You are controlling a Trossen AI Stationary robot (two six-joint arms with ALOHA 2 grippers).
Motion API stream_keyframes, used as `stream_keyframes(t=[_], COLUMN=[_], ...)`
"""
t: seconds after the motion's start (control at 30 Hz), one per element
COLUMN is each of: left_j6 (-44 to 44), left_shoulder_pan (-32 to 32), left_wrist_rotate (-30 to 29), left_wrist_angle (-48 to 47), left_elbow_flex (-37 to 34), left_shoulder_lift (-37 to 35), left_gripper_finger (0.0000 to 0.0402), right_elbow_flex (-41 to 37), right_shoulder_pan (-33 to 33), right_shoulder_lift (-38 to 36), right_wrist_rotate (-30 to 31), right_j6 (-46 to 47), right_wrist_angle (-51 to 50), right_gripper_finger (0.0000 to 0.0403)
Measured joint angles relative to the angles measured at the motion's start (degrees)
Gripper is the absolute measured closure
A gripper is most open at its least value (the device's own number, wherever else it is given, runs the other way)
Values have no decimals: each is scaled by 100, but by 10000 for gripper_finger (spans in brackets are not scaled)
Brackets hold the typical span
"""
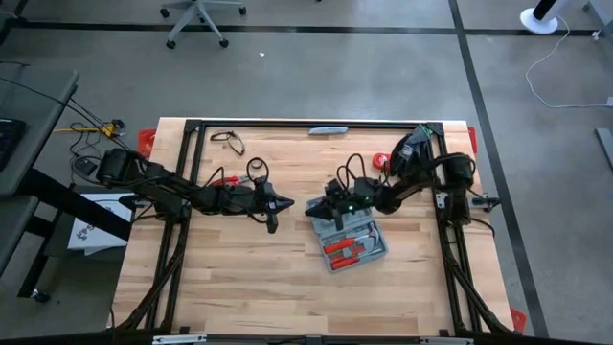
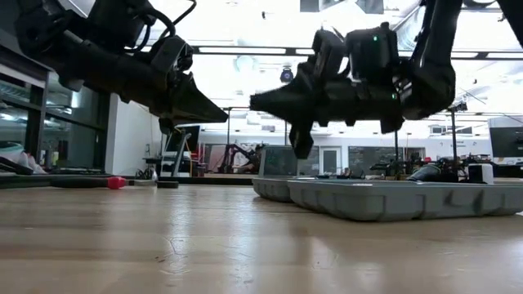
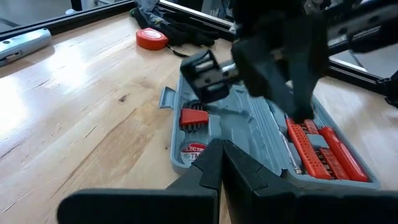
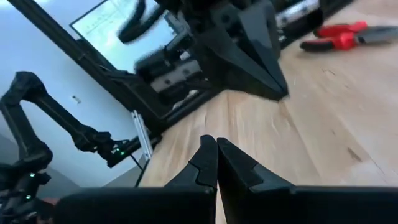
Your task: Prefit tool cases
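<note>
A blue-grey rectangular hinged plastic tool case [image 1: 347, 240] lies open and flat on the light wooden table [image 1: 239, 287], right of centre, its moulded inside holding red-handled tools [image 1: 347, 248]. The right gripper [image 1: 330, 204] hangs over the case's far corner, clear of the plastic in the low view; its dark fingers meet at the tips with nothing between them. The left gripper [image 1: 273, 213] hovers above bare wood just beside the case on its left, fingertips likewise pressed together on nothing and pointed towards the case.

The case looks a stiff, light shell with smooth, likely slippery faces. It would probably slide across the wood rather than lift if pushed low on a wall. The loose tools sit in shallow recesses and could spill if the shell tipped. The best hold is judged to be the thin rim or the edge of the lid, where two fingers can straddle the wall; the broad faces offer no purchase. The small front latch cannot be made out for certain in these views.

Red-handled pliers [image 1: 222, 179] lie on the table behind the left arm, with a round red tape measure [image 1: 380, 159] and a slim grey-blue bar [image 1: 329, 129] towards the far edge.
</note>
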Motion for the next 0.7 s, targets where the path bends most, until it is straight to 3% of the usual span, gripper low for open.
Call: stream_keyframes(t=[0.2,0.33,0.5,0.7], left_j6=[2,0,-5,-52], left_shoulder_pan=[0,2,2,-2], left_wrist_rotate=[-15,-33,-35,-36], left_wrist_angle=[-2,-3,-2,-1], left_elbow_flex=[-1,0,0,0], left_shoulder_lift=[0,0,0,0], left_gripper_finger=[402,402,401,402], right_elbow_flex=[7,12,11,-8], right_shoulder_pan=[7,31,-59,-96], right_shoulder_lift=[-530,-326,683,238], right_wrist_rotate=[-4,164,-104,-219], right_j6=[-257,-470,277,339], right_wrist_angle=[-489,-906,219,370], right_gripper_finger=[403,403,403,403])
